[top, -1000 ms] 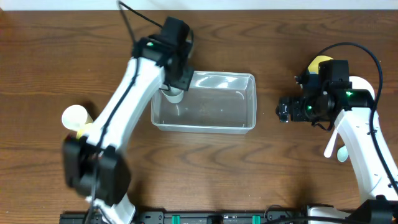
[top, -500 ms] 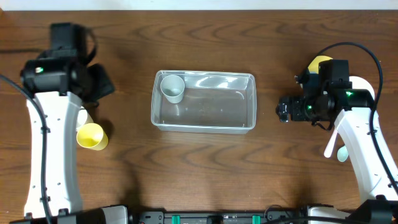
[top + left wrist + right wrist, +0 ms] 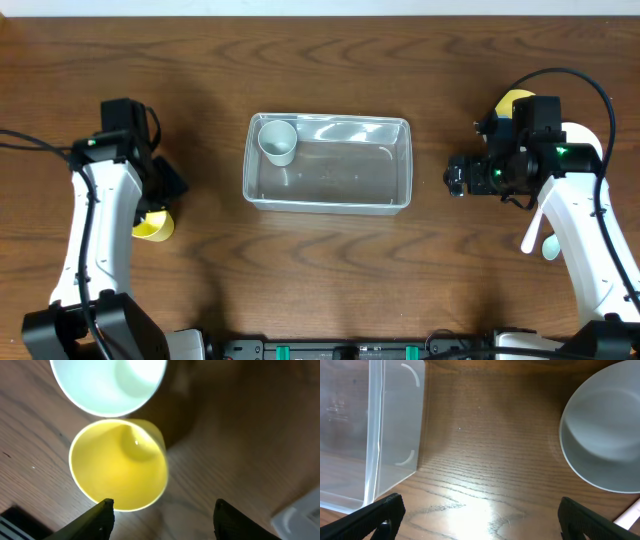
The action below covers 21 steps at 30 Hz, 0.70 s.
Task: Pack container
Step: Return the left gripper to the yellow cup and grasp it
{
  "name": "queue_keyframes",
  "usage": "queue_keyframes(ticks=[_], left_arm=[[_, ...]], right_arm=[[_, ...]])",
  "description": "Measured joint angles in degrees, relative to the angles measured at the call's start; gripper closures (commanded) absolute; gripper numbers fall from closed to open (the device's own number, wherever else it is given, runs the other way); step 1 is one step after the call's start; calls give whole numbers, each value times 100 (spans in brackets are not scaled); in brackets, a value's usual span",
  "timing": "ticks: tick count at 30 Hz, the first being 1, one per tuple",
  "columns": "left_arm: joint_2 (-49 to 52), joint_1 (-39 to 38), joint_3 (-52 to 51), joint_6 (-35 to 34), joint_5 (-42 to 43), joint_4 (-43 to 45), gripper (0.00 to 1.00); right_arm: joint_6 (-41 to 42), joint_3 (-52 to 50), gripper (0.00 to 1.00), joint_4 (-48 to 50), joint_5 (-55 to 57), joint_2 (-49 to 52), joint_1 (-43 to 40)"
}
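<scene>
At the far left the left pincer (image 3: 165,186) hangs over a yellow cup (image 3: 118,465) standing upright on the wooden table (image 3: 330,270), jaws spread apart and gripping nothing; a white cup (image 3: 107,385) sits just beside the yellow one. The container (image 3: 345,168) lies mid-table, well apart from this pincer, on its right. A small white cup (image 3: 278,140) stands upright in the container's far left corner. Near the container's right end, the right pincer (image 3: 458,178) hovers with its jaws spread wide and empty. In the right wrist view a pale bowl (image 3: 605,430) rests on the table opposite the container's wall.
</scene>
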Motion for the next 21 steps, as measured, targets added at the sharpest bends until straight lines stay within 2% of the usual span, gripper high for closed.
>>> queue_keyframes(ticks=[8,21], left_arm=[[2,341,-240,-35,-2,68,32],[2,380,-1032,-35,-2,866,28]], right_arm=[[0,0,1,0,0,0,0],[0,0,1,0,0,0,0]])
